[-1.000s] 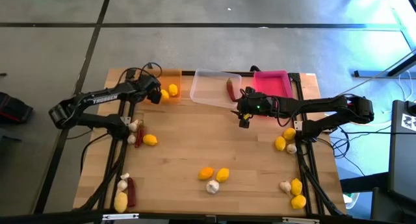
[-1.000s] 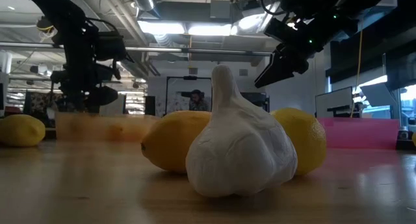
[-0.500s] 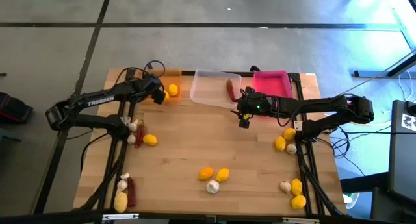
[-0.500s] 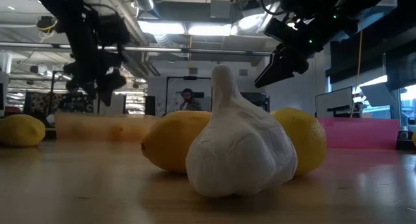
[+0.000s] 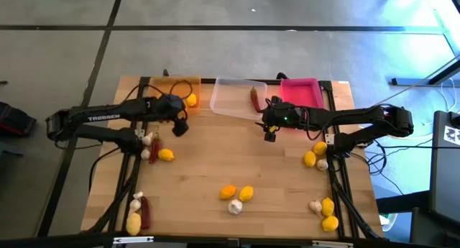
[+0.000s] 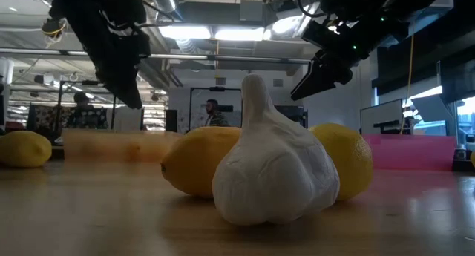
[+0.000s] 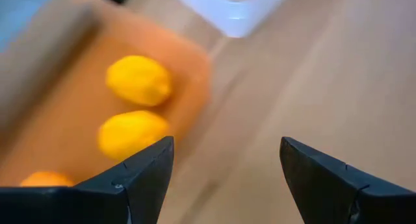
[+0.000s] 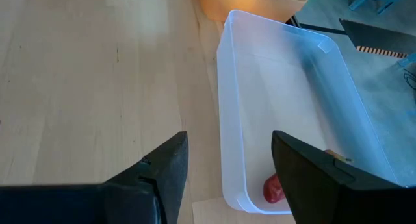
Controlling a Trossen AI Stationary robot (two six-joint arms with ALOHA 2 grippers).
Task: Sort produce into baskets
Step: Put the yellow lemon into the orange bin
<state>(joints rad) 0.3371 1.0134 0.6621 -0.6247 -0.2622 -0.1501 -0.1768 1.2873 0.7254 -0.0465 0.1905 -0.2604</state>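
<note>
Left jaws: the left gripper (image 5: 181, 126) hangs just off the near edge of the orange tray (image 5: 172, 83), jaws apart and empty.
Right jaws: the right gripper (image 5: 271, 133) sits just in front of the clear tray (image 5: 228, 104), jaws apart, nothing between them.
Produce sorted: lemons (image 7: 138, 81) lie in the orange tray; one red chili (image 5: 254, 99) lies in the clear tray; the pink tray (image 5: 300, 93) looks empty, though its floor is hard to read from above.
Produce loose: lemons, garlic bulbs and chilies are scattered on the bench (image 5: 215, 154), with clusters near the left arm's base, at the front left corner, mid-front and along the right edge.
Risk, mixed clusters: garlic touches lemons in several piles, so a wide grab could lift or nudge the wrong piece.
Risk, rolling: the round lemons near the right edge could roll off if bumped by a descending finger.
Risk, trays: both arms work close to the light trays; a sweep could shove one out of line.
Surface: pale wooden bench top, smooth, with dark frame rails crossing it.
Room: grey floor around the bench; behind it an open workshop with ceiling lights and a person (image 6: 213, 111) standing far off.
</note>
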